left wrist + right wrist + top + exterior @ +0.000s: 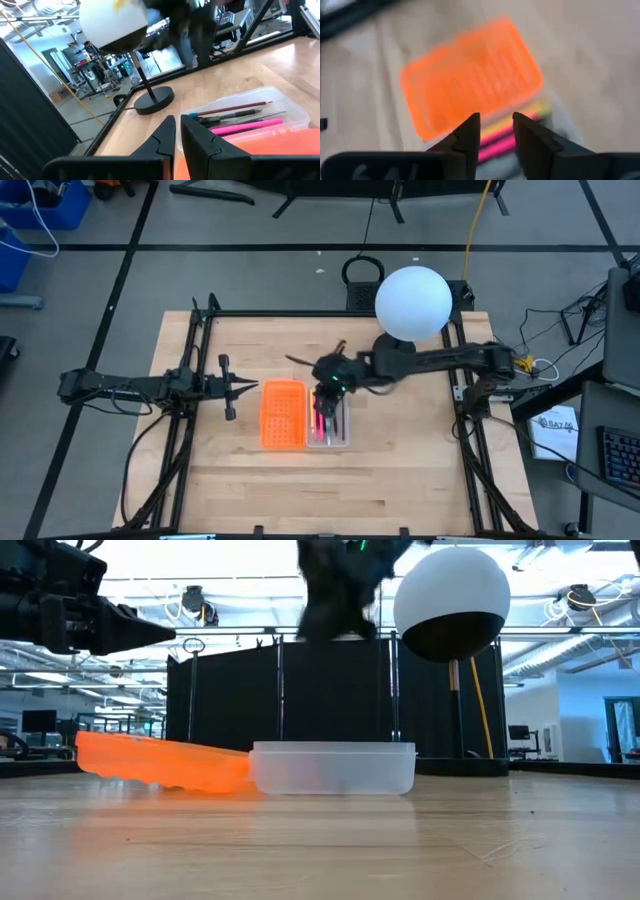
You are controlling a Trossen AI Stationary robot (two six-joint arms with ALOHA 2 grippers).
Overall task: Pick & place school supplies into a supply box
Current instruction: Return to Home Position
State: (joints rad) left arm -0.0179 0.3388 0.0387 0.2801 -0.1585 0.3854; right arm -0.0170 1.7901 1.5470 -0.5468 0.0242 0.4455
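Note:
The supply box lies open in the middle of the table: its orange lid (283, 415) is flat on the wood, and beside it on the right is the clear tray (330, 425). Pink, yellow, brown and dark pens (240, 117) lie lengthwise in the tray. My right gripper (325, 385) hovers above the tray's far end, slanting down, open, with nothing between its fingers (496, 122). Bare wood lies just beyond the box. My left gripper (252, 387) waits shut and level, left of the orange lid.
A white globe lamp (413, 302) stands on a round black base (153, 98) at the table's far edge, right beside my right arm. Black frame rails (190, 380) run along the left and right sides. Bare wood (330, 490) lies nearer than the box.

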